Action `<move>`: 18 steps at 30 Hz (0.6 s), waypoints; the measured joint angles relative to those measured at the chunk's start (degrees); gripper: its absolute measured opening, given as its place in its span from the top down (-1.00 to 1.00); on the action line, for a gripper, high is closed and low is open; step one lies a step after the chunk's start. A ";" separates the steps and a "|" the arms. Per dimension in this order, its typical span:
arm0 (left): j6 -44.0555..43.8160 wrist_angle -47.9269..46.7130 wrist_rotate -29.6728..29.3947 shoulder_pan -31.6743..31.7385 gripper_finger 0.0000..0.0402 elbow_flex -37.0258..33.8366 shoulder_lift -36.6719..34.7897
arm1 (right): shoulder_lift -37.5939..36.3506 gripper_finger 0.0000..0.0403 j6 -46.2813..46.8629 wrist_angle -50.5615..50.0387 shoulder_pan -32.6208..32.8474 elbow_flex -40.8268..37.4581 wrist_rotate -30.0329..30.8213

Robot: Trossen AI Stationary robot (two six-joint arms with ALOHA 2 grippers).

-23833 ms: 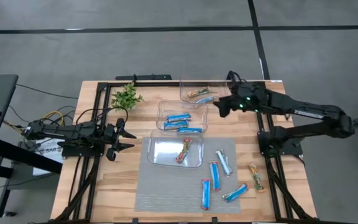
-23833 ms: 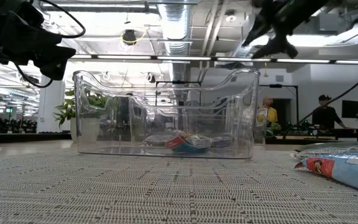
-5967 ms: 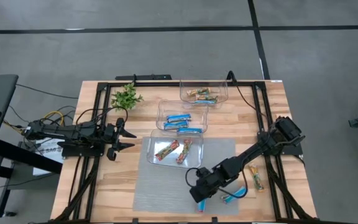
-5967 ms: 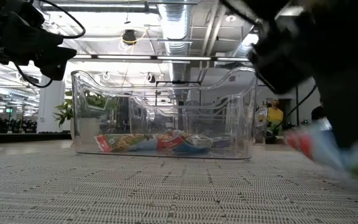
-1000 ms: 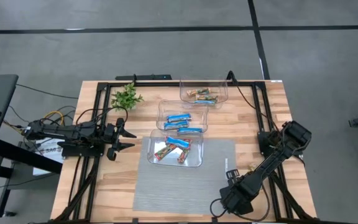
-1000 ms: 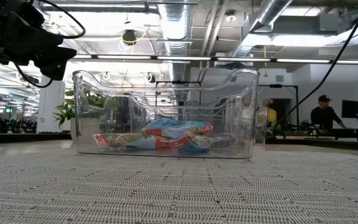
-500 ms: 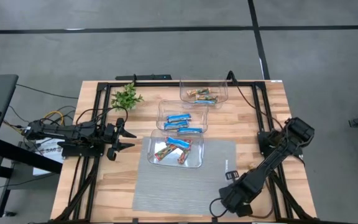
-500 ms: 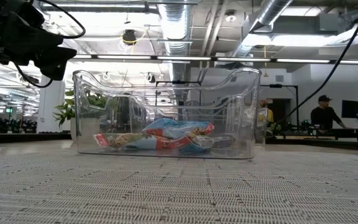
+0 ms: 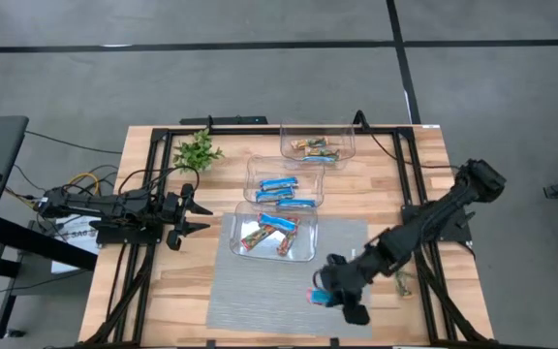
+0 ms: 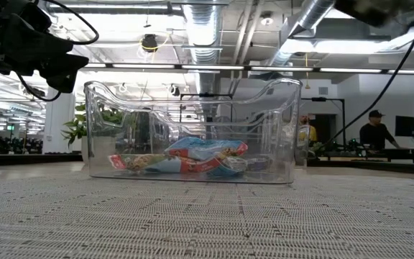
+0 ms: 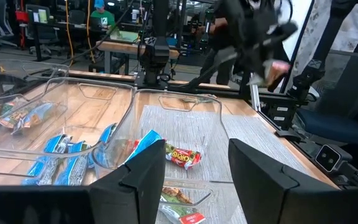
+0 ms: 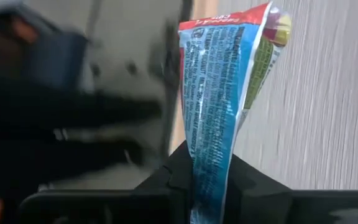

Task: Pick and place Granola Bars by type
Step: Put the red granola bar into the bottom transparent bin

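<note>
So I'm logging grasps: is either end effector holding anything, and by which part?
Right end effector pinches a red-and-blue granola bar by one end of its wrapper. Left end effector holds nothing.

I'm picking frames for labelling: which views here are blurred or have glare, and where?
Right wrist view: the held granola bar is fairly sharp, but the background beside it smears with motion. Left wrist view: the right gripper far off is blurred. Low view: bright ceiling lights glare through the clear bin. High view: evenly lit, soft blur at the right gripper.
</note>
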 joint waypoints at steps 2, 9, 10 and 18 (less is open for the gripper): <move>0.07 0.00 0.00 -0.01 0.16 0.00 0.00 | -1.30 0.83 -0.03 4.11 -1.91 0.00 0.04; 0.11 -0.02 0.00 0.01 0.16 0.01 -0.01 | -4.57 0.85 -3.01 18.13 -7.32 0.00 0.08; 0.22 -0.01 0.00 -0.01 0.16 0.01 0.01 | -4.90 0.85 -3.04 19.52 -7.81 0.00 0.08; 0.04 -0.02 0.00 0.00 0.16 0.00 0.01 | -5.19 0.84 -4.69 22.72 -10.58 0.04 0.06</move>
